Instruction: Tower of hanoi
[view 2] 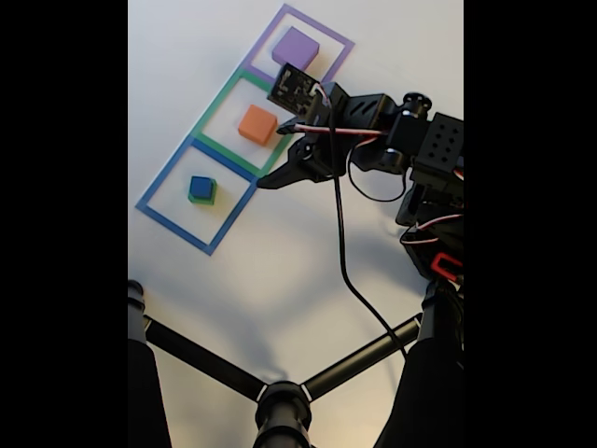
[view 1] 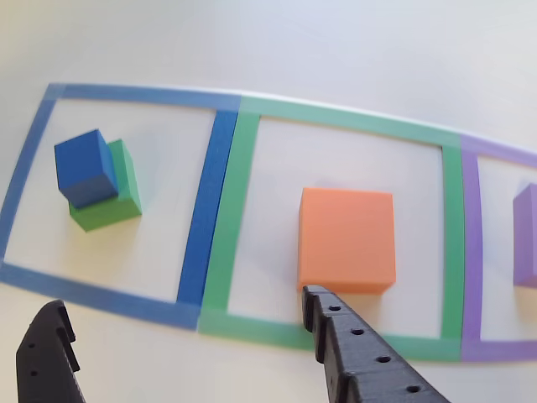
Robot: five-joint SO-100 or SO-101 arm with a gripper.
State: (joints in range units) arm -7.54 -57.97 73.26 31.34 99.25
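Gripper open wide, just by the orange block.
Gripper [view 1: 185, 336] holds nothing; orange block [view 1: 346, 238] sits in green tape square [view 1: 243, 210]. Looks light, hard, w/ flat sides: grab 2 opposite sides. Blue block [view 1: 85, 167] sits crooked on green block [view 1: 113, 206]; purple block [view 2: 296, 47] far end.

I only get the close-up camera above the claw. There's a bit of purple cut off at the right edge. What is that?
Observer: In the fixed view it is a whole purple block, alone inside the purple tape square, with nothing stacked on it.
Operator: Are there more squares after the purple one?
Observer: No. The fixed view shows three squares in a row, and the purple one is at the end.
Operator: Is there anything else I can't see?
Observer: Black tripod legs cross the bottom of the fixed view.
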